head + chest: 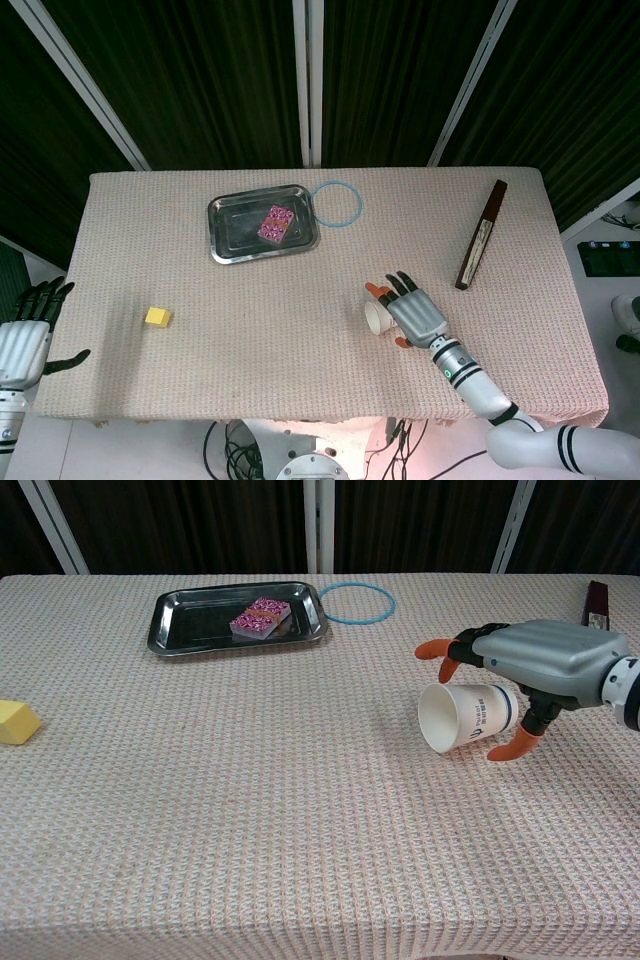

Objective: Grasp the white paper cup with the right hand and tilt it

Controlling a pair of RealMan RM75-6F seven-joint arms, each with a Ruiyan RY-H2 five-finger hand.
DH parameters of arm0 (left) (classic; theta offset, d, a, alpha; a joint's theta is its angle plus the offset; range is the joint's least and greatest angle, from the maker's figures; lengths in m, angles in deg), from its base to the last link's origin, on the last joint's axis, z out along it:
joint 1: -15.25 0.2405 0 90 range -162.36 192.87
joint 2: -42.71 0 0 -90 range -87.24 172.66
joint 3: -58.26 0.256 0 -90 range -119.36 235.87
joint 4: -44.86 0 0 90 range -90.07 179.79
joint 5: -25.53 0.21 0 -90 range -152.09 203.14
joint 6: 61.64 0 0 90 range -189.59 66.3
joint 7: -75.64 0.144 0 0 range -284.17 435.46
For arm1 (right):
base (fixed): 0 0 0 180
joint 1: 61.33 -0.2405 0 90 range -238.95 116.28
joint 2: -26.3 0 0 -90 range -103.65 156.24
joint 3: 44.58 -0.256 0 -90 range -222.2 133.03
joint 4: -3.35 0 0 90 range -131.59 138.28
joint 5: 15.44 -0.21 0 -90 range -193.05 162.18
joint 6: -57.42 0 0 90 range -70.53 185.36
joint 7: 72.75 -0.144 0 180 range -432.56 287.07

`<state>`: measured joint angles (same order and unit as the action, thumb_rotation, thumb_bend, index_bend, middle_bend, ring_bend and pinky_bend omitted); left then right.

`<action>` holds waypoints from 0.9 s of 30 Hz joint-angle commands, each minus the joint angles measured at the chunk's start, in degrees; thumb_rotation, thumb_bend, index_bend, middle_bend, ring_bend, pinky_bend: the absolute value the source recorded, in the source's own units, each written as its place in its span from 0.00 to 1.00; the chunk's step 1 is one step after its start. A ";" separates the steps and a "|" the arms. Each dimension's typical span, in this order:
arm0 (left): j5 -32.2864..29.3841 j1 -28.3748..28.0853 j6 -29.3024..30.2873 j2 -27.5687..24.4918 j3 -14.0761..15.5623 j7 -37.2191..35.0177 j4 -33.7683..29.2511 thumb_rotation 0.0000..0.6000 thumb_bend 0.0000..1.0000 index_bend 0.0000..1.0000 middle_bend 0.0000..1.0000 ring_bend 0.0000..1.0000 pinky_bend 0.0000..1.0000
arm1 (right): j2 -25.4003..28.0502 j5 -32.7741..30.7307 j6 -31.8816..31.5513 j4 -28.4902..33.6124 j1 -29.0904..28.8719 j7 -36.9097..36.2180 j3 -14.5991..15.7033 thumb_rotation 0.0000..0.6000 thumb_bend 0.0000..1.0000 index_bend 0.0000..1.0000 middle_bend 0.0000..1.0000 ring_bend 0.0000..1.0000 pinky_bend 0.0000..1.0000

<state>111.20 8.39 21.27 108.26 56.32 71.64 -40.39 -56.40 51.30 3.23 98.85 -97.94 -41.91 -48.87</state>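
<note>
The white paper cup [377, 318] [465, 717] lies on its side on the tablecloth, its open mouth facing the left. My right hand [415, 312] [545, 660] hovers palm down over the cup's base end. Its orange-tipped fingers [435, 649] curve down near the rim at the far side, and the thumb [503, 751] sits by the near side. The fingers are spread rather than wrapped round the cup. My left hand [25, 335] hangs off the table's left edge with fingers apart, holding nothing.
A steel tray [228, 245] [165, 630] with a pink packet [275, 223] [260, 617] stands at the back. A blue ring [338, 203] [358, 602] lies beside it. A yellow cube [157, 317] [15, 723] sits left, a dark stick [482, 233] [597, 598] right.
</note>
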 commanded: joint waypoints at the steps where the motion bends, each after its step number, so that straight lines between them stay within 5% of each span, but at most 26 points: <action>1: -0.09 0.08 0.05 -0.10 -0.02 -0.24 0.04 1.00 0.02 0.07 0.02 0.00 0.07 | -0.83 0.11 -0.08 -0.73 -0.57 0.25 -0.12 1.00 0.05 0.13 0.26 0.00 0.00; 13: -0.08 0.18 0.13 0.05 -0.03 -0.67 0.26 1.00 0.02 0.07 0.02 0.00 0.07 | -3.17 2.84 -3.59 -3.06 -0.28 0.39 0.34 1.00 0.10 0.46 0.44 0.04 0.00; 18: 0.02 0.16 0.16 0.07 -0.05 -0.64 0.23 1.00 0.02 0.07 0.02 0.00 0.08 | -2.31 4.81 -5.30 -2.31 0.46 -4.21 -0.60 1.00 0.10 0.49 0.46 0.06 0.00; 22: 0.12 0.14 0.21 0.13 -0.05 -0.63 0.19 1.00 0.02 0.07 0.02 0.00 0.07 | -2.88 7.75 -7.75 -2.66 2.32 -20.14 -3.07 1.00 0.09 0.49 0.46 0.07 0.00; 27: 0.09 -0.01 -0.14 0.24 -0.02 -0.72 0.36 1.00 0.02 0.07 0.02 0.00 0.07 | -7.03 11.85 -9.93 -9.07 5.22 -52.77 -4.97 1.00 0.08 0.50 0.46 0.07 0.00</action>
<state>111.30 8.39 21.13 108.49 56.30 70.93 -40.04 -60.11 58.76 -3.91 94.81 -95.75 -67.84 -51.32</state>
